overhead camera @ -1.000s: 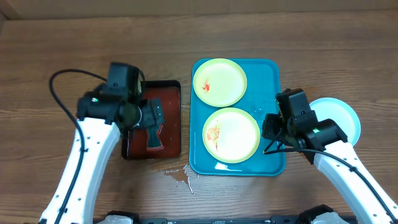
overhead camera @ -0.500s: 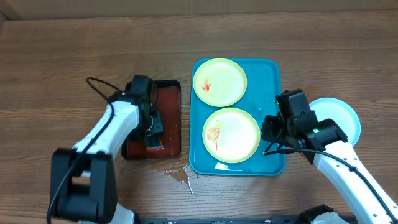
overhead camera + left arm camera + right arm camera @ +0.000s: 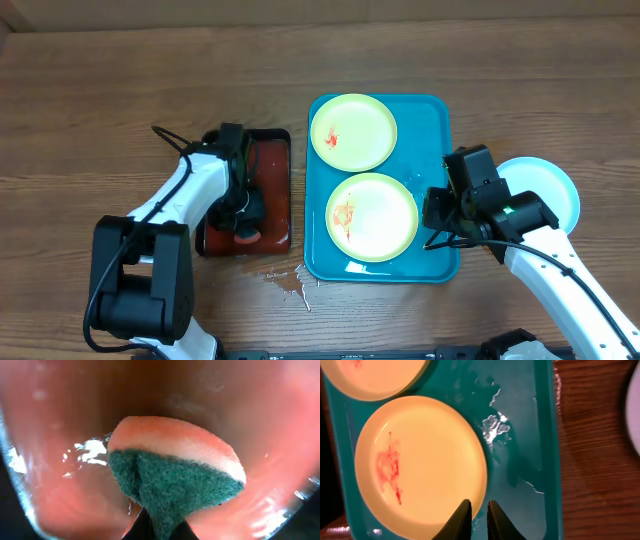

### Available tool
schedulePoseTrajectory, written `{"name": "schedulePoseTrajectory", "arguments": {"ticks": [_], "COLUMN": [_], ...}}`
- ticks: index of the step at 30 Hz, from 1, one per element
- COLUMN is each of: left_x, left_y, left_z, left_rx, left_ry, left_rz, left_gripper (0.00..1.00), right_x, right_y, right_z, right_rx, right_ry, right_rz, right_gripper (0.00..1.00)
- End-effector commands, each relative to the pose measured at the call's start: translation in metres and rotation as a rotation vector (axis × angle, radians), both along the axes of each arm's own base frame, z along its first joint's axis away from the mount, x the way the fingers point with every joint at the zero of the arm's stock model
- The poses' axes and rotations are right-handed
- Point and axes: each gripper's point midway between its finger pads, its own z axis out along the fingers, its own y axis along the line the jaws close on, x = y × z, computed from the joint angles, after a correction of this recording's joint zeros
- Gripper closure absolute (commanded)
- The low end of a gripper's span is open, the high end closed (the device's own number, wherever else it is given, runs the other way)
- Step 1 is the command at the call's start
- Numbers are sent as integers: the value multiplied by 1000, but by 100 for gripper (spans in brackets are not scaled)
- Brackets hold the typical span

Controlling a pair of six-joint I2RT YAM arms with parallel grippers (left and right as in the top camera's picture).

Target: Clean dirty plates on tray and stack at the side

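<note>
The left pincer [image 3: 159, 529], mostly cut off, is clamped tight on a sponge [image 3: 175, 470]. The right pincer [image 3: 478, 516] straddles a yellow-green plate [image 3: 420, 460] at its rim, barely parted. Whether it grips the plate cannot be told.

"What do the two arms look like?"

"The left arm [image 3: 175, 192] and right arm [image 3: 560, 275] are smooth white shells; the joint housings are blocky and black; a thin black cable [image 3: 160, 133] loops off the left one; the right one's fingers [image 3: 461, 521] are black and tapered."
</note>
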Motion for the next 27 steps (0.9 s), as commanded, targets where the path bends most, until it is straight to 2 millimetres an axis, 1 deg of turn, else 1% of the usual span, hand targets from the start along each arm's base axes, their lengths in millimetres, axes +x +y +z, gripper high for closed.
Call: {"name": "schedulePoseTrajectory", "arguments": {"ticks": [1, 3, 6, 9, 12, 21, 25, 27], "left_x": [27, 34, 41, 43, 41, 37, 37, 37], "left_y": [-6, -5, -1, 2, 2, 3, 3, 3], "left_z": [43, 64, 90, 103, 107, 106, 106, 106], "left_rx": [-19, -10, 10, 18, 17, 24, 23, 23], "left_ry": [-118, -162, -231, -276, -283, -265, -265, -264], "left_rz": [-26, -26, -27, -31, -34, -46, -46, -47], "left_gripper": [96, 96, 96, 96, 96, 96, 96, 96], "right_x": [9, 10, 10, 10, 10, 8, 11, 14], "right_y": [-26, -28, -28, -28, -28, -29, -27, -17], "right_z": [6, 7, 6, 1, -7, -39, -49, -54], "right_rx": [-97, -108, -110, -121, -133, -181, -186, -155], "right_ry": [-48, -53, -50, -33, -6, 102, 120, 126], "right_rz": [-149, -161, -158, -149, -146, -139, -135, -60], "right_gripper": [86, 86, 82, 81, 81, 81, 81, 79]}}
